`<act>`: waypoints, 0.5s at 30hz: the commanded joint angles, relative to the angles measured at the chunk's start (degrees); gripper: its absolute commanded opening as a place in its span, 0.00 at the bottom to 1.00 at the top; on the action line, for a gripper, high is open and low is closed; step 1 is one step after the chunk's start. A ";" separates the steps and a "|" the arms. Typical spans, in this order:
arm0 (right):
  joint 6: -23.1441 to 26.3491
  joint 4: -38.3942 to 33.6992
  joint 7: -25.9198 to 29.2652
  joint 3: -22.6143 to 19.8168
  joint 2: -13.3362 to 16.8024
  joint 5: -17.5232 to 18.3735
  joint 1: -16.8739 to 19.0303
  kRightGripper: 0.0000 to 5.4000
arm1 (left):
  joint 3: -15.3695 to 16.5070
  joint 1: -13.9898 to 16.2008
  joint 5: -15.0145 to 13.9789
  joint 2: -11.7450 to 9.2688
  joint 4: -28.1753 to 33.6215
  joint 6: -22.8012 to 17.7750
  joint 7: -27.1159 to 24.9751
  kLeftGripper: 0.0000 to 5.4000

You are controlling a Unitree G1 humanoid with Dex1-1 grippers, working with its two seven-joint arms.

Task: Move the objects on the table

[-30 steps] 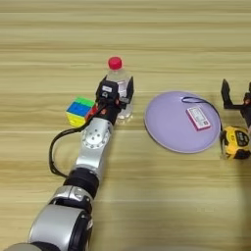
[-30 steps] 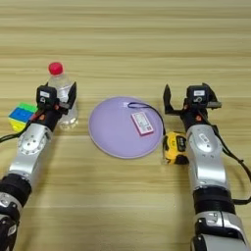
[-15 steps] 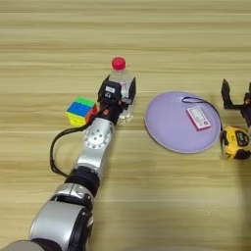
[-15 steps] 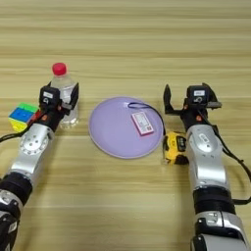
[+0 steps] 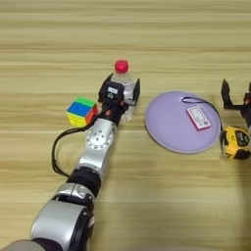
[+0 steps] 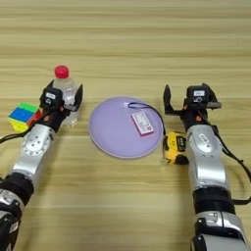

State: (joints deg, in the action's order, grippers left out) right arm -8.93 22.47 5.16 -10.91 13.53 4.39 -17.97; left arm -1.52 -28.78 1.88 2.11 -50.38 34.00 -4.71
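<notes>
Bottle (image 5: pixel 123 83) beside card-bearing plate (image 5: pixel 166 132)

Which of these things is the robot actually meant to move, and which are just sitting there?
To move:
bottle, with the left gripper around it
puzzle cube
tape measure

Just there:
lilac plate
small card on the plate

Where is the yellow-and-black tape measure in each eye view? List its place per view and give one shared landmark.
Left eye view: the tape measure lies near the right edge, just right of the lilac plate.
Right eye view: the tape measure lies right of centre, between the plate and the right arm.
Shared landmark: the small pink card lying on the plate.
</notes>
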 commanded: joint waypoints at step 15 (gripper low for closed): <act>-0.05 0.14 -0.20 -0.28 0.19 0.08 -0.09 1.00 | -0.33 3.02 1.37 -1.74 4.72 -2.16 1.81 0.99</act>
State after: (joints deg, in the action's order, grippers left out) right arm -9.08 22.49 5.18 -10.96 13.54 4.40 -17.97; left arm -1.92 -27.02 2.39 1.27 -47.27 32.84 -3.37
